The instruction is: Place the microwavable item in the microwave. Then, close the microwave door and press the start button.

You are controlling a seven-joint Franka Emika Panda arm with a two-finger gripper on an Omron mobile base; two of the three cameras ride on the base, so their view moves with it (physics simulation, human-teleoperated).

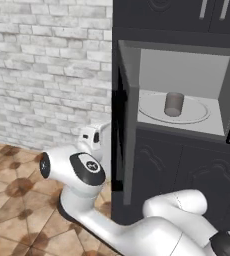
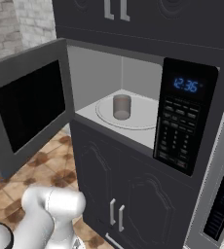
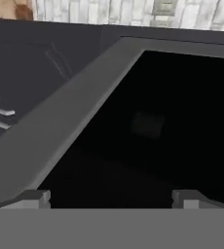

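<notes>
- Grey fingertips of the gripper (image 3: 111, 197) stand spread wide with nothing between them, facing the black window of the door (image 3: 148, 121) from close by; its grey frame runs slantwise across the hand view.
- Grey frame and flat glass make the door a stiff, rigid slab, hinged at its left edge; by my judgement it will swing freely under a steady push and needs no pinching.
- The best place to press looks like the outer face near the free edge, far from the hinge, where little force turns it; the frame is safer than the glass.
- A faint grey shape shows through the window; I take it for the cup, seen dimly.
- The cup (image 2: 121, 107) stands upright on the round glass turntable (image 2: 104, 113) inside the microwave (image 2: 97, 68), so the placing looks done.
- It looks small, light and hard, and sits well back from the opening, so the closing door should clear it.
- The control panel (image 2: 182, 121) sits to the right of the cavity, clock lit; the start button wants one light fingertip press.
</notes>
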